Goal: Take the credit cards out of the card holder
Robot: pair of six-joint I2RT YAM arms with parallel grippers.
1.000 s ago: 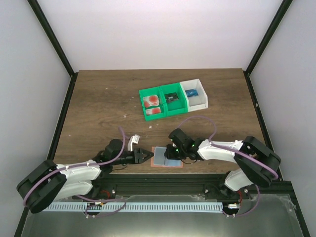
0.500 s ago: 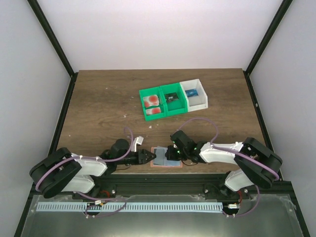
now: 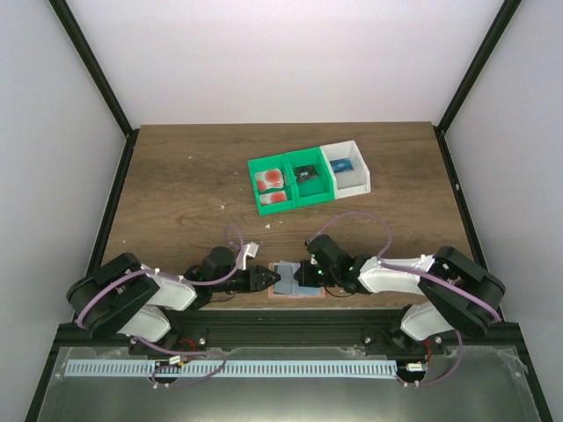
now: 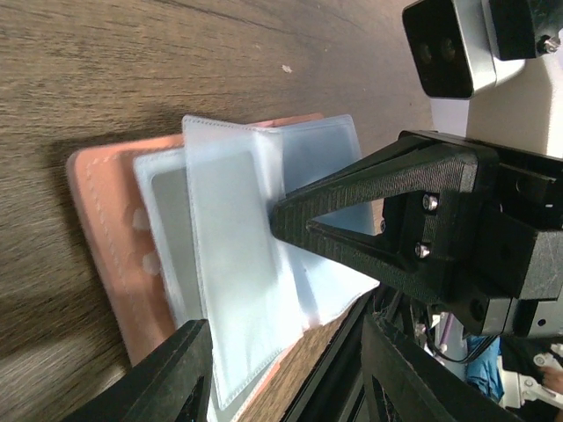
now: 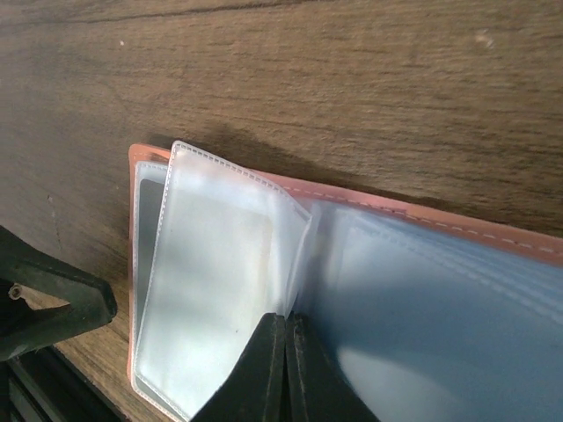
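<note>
The card holder [image 3: 294, 284] lies open at the table's near edge, salmon-pink [image 4: 97, 229] with clear sleeves [image 5: 220, 272] fanned up from its fold. My right gripper [image 5: 288, 322] is shut, its tips pressed at the fold where the sleeves meet; whether a sleeve is pinched I cannot tell. My left gripper [image 4: 281, 374] is open, with its fingers [image 4: 167, 378] straddling the sleeves' near corner without touching it. Two credit cards [image 3: 272, 187], pale with red blots, lie in the green bin's left compartment. I cannot make out any card in the sleeves.
A green bin [image 3: 295, 195] and a joined white bin [image 3: 362, 176] stand mid-table, holding small dark and blue items. A small white scrap [image 3: 249, 249] lies by the left arm. The black frame rail [image 3: 290, 323] runs just below the holder.
My left gripper has slid right up to the holder's left edge. My right gripper has closed at the fold, and a sleeve now stands lifted.
</note>
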